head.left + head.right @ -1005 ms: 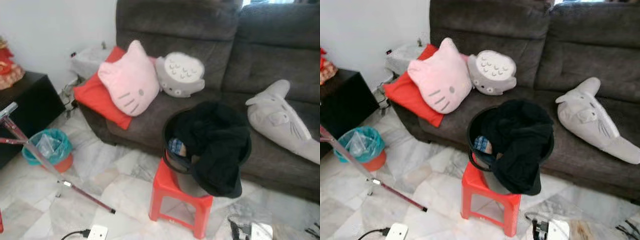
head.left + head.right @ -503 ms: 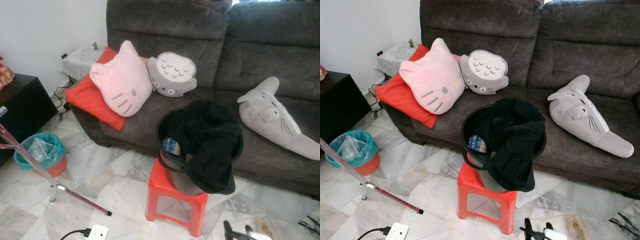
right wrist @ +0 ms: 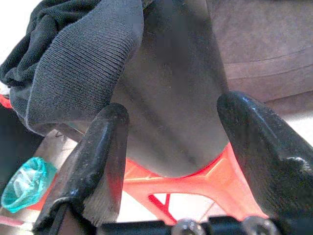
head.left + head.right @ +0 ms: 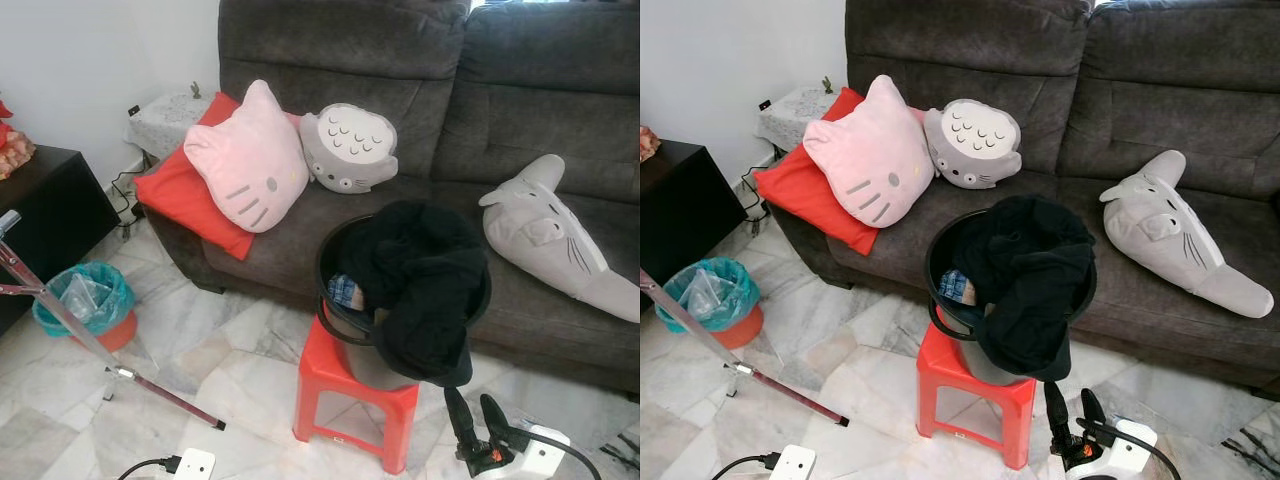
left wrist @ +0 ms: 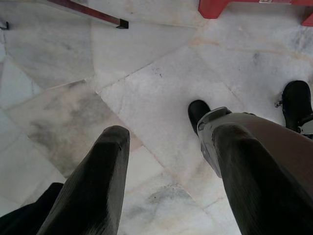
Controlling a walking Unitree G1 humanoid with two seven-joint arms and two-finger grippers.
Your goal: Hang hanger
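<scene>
Black clothing (image 4: 425,285) spills over the bucket (image 4: 952,300) on the red stool (image 4: 350,395); no hanger is visible. The right gripper (image 4: 478,428), fingers spread and empty, sits just beside the stool. The left gripper (image 5: 166,161) hangs spread over marble floor (image 5: 73,54). Best approach: grip the clothing where it hangs over the bucket's side.

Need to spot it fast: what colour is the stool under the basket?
Red stool, clearest in the right eye view.

You face a dark grey sofa (image 4: 420,90) against a white wall (image 4: 90,50), standing on a pale marble floor (image 4: 200,370). A black cabinet (image 4: 45,225) sits at your left, with a small cloth-covered side table (image 4: 165,110) in the corner beside the sofa's arm. Even daylight fills the room.
</scene>
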